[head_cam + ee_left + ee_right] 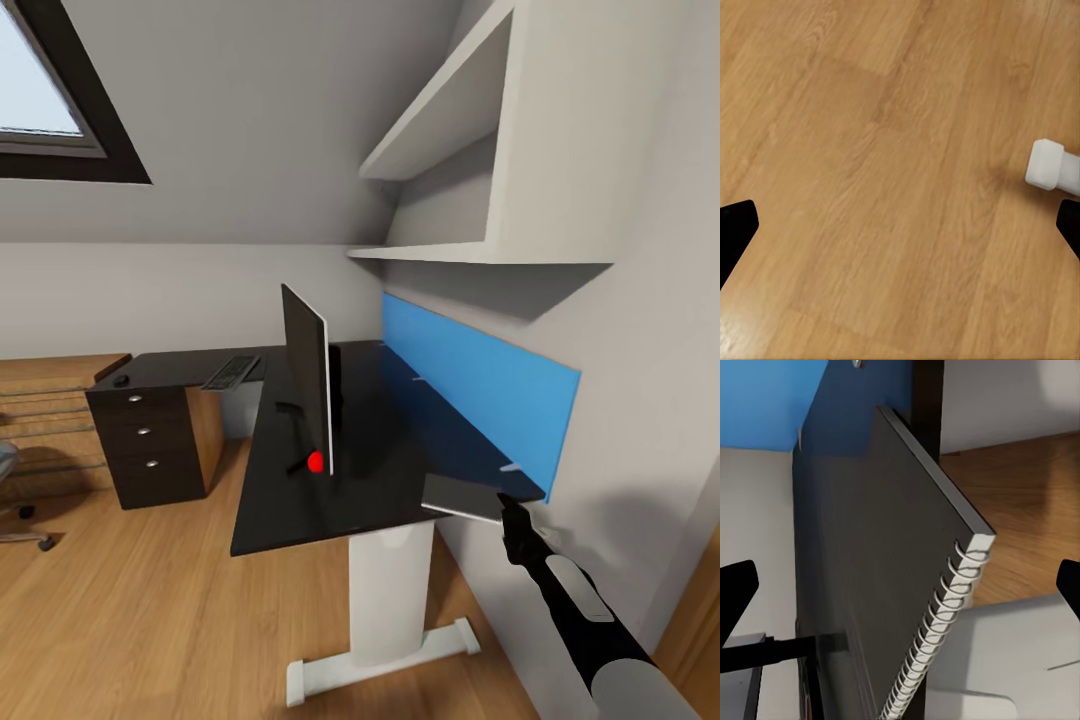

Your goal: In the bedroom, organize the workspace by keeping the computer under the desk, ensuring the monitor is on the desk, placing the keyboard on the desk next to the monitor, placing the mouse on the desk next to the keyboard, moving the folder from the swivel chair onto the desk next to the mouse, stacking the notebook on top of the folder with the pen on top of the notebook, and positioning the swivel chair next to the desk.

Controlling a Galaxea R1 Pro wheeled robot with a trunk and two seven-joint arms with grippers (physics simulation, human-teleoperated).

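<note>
A: While the right gripper (510, 508) sits at the desk's (300, 520) near corner by the blue wall panel (480, 390), is it actually pinching the notebook (465, 497)?

B: Can't tell. Wrist cam shows the spiral-bound notebook (877, 577) between wide-spread fingers (735, 592). Monitor (308, 375) is mid-desk, keyboard (231, 372) and mouse (121, 380) on the far wing. Left gripper (900, 232) is open over bare floor (870, 150).

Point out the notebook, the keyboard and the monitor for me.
notebook (870, 562): right wrist view, on its dark cover.
keyboard (231, 372): head view, middle of its keys.
monitor (306, 375): head view, on its panel, seen nearly edge-on.
</note>
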